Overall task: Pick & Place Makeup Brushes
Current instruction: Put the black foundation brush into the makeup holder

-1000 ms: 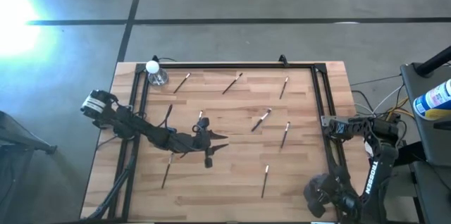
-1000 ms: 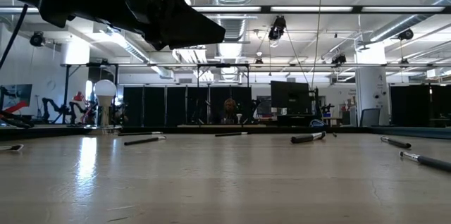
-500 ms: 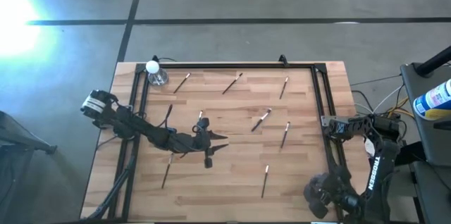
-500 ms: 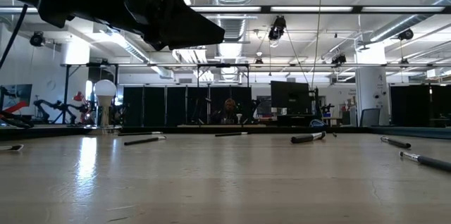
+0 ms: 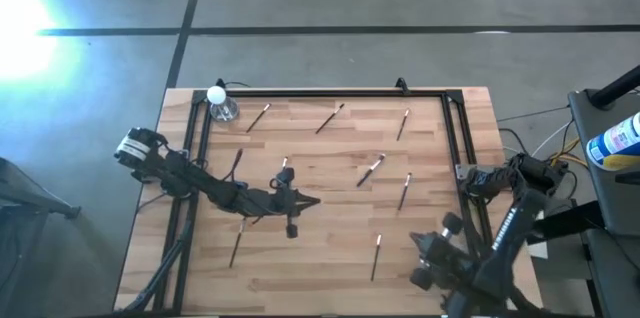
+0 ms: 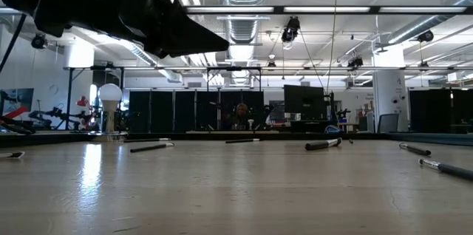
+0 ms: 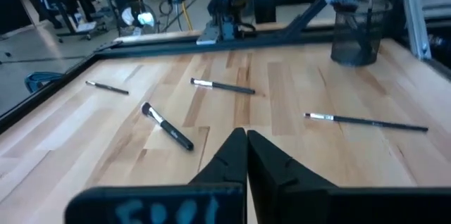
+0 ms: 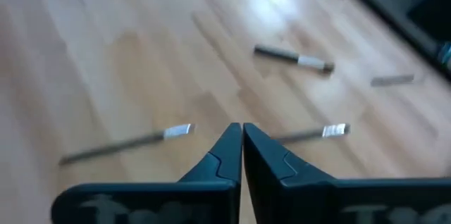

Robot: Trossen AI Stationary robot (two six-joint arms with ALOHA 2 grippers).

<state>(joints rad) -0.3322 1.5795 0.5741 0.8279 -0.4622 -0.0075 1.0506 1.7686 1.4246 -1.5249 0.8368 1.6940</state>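
Several makeup brushes lie flat and scattered on the wooden table, among them ones at the far edge, in the middle and near the front. My left gripper hangs shut over the table's middle, holding nothing; its wrist view shows the shut fingers above bare wood, with a brush ahead of them. My right gripper is over the near right part of the table, shut and empty, with pale-tipped brushes ahead of it.
A small clear bottle with a round white cap stands at the far left corner. A dark frame runs around the working area. A dark cup stands at the table's right side. A person shows far back in the room.
My left gripper has shut on nothing, staying over the table's middle. My right arm has swung out from the near right corner toward the table's left, bringing its gripper over the wood.
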